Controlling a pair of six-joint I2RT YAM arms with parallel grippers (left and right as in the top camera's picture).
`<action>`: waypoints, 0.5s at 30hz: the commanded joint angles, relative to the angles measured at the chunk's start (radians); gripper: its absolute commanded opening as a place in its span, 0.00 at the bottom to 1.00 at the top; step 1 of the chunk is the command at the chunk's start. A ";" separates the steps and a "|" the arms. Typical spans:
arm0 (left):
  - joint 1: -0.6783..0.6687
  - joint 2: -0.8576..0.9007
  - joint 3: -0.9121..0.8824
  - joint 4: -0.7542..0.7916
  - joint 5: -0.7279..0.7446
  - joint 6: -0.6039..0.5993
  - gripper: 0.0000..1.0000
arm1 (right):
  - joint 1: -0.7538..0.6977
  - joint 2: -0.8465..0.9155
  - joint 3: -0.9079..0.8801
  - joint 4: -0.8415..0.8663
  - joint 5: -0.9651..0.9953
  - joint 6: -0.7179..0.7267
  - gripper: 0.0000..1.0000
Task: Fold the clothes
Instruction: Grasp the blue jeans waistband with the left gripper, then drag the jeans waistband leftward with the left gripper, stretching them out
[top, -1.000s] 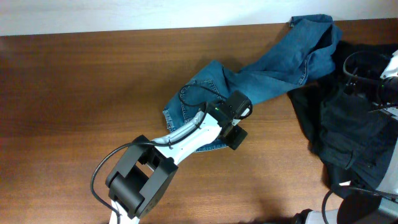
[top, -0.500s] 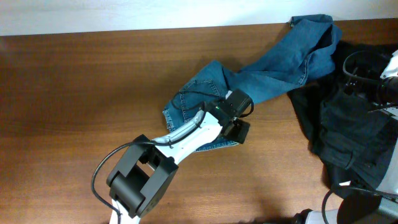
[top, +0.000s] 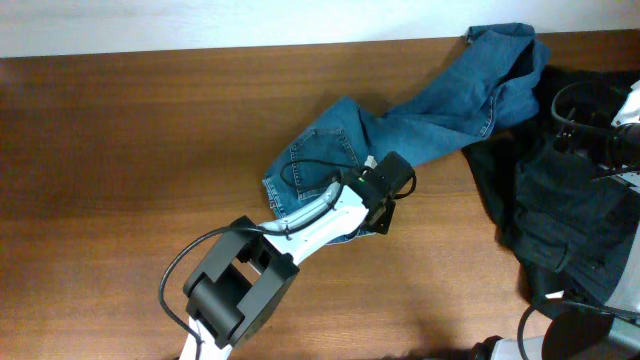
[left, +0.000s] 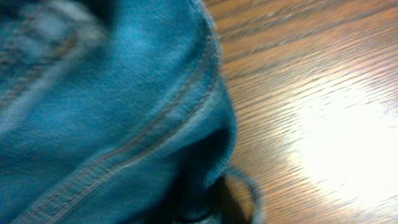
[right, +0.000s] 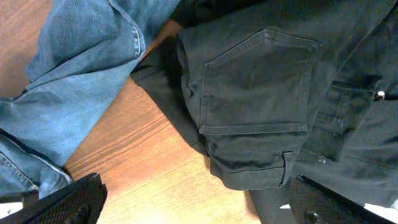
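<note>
The blue jeans (top: 440, 110) lie stretched from the table's middle to the back right corner, waist end towards the middle. My left gripper (top: 385, 195) sits at the waist end's lower right edge, shut on a bunched fold of the denim (left: 112, 112); its fingers are hidden under the cloth in the left wrist view. Black garments (top: 560, 210) lie heaped at the right. My right gripper (right: 199, 208) hangs open above the black cloth (right: 261, 93) and bare wood, its fingers (right: 62, 199) far apart with nothing gripped. A jeans leg (right: 81, 74) shows at that view's left.
The wooden table (top: 120, 150) runs bare to the left and along the front. The left arm (top: 300, 225) reaches in from the front edge. The right arm (top: 615, 140) with its cables stands over the black heap at the right edge.
My left gripper has turned, shifted slightly right at the jeans' edge, and gone from open to shut on the denim. The right arm and the black garments have not moved.
</note>
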 joint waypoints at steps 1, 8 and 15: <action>0.008 -0.005 0.095 -0.130 -0.259 0.063 0.00 | -0.003 -0.022 0.019 0.001 -0.009 0.009 0.99; 0.131 -0.141 0.294 -0.351 -0.535 0.071 0.00 | -0.003 -0.022 0.019 0.001 -0.009 0.008 0.98; 0.524 -0.293 0.305 -0.346 -0.483 0.069 0.00 | -0.003 -0.022 0.019 0.000 -0.009 0.008 0.99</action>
